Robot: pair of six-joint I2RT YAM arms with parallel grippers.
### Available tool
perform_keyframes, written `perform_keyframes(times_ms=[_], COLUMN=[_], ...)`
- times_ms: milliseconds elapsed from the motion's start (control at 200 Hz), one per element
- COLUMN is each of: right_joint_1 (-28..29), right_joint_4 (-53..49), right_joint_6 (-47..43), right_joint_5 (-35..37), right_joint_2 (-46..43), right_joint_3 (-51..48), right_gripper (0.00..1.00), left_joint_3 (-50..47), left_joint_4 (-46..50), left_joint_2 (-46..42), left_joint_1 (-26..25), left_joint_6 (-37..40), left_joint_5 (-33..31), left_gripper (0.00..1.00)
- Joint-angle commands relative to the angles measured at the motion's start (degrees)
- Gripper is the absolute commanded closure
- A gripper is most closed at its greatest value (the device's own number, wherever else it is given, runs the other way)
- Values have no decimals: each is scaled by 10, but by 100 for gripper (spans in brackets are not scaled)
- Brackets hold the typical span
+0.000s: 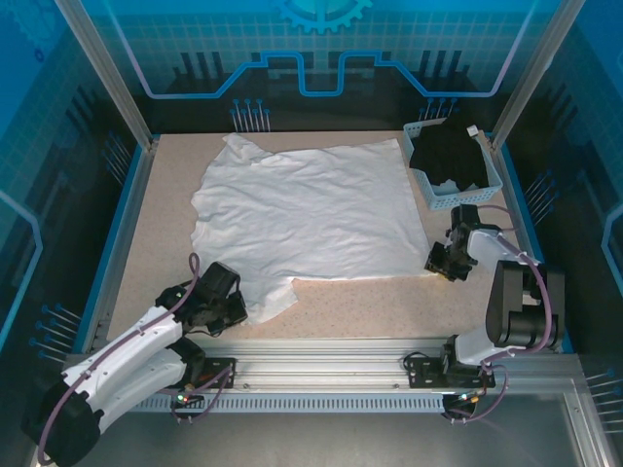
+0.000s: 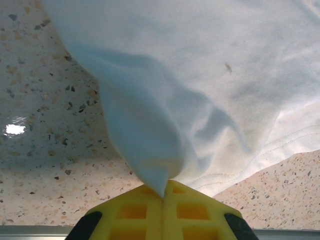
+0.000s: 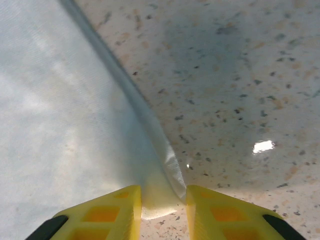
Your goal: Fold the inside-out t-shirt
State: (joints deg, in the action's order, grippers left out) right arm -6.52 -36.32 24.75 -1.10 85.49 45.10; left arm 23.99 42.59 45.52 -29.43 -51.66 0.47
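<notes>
Quick count: one plain white thin cotton t-shirt (image 1: 311, 209), one light blue slotted plastic basket (image 1: 458, 202), one crumpled black garment (image 1: 450, 161) stuffed inside it, two white-and-black robot arms, two grippers.

Shirt spread mostly flat over the middle of the speckled beige stone-look surface (image 1: 360, 306) in the top view. Soft, lightly wrinkled, uneven outline, one flap hanging down toward the lower left. Rectangular basket tucked into the upper right of the frame, just beside the shirt's right edge.

Left gripper (image 1: 234, 304) down at the lower left of the top view, arm stretched low and angled up and right from its base, nose right at that lower-left flap. Closer look from the left wrist camera at the left gripper (image 2: 163, 192): yellow blocky fingers (image 2: 135, 212) pressed together, clamped on a tented peak of white cloth, stitched hem off to the lower right of the frame.

Right gripper (image 1: 440, 263) at the right side of the top view, arm folded up tall at the elbow, wrist tipped down at the shirt's lower-right corner. From the right wrist camera, right gripper (image 3: 163, 192) with yellow fingers (image 3: 112, 212) partway apart, the shirt's raised edge lying in the gap between them, not squeezed tight. Cloth on the left of that frame, bare speckled surface on the right.
</notes>
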Motion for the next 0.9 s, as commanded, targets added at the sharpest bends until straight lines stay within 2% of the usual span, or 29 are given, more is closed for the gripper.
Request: perform_keyframes(times_ms=[0, 350, 605, 860, 895], right_joint_1=[11, 12, 12, 14, 14], right_joint_4=[2, 0, 0, 4, 3], right_joint_6=[8, -2, -12, -18, -17], right_joint_5=[11, 25, 17, 14, 12], right_joint_2=[0, -36, -49, -33, -28], right_joint_3=[10, 3, 0, 12, 11], right_gripper=[76, 100, 100, 100, 96], left_joint_3=[17, 34, 68, 101, 102], left_joint_4=[5, 20, 61, 72, 72], left_joint_2=[-3, -28, -71, -66, -65], left_joint_1=[7, 26, 63, 103, 103], left_joint_6=[18, 16, 6, 30, 31], left_joint_5=[15, 16, 19, 43, 43], left_gripper=[100, 100, 100, 100, 100])
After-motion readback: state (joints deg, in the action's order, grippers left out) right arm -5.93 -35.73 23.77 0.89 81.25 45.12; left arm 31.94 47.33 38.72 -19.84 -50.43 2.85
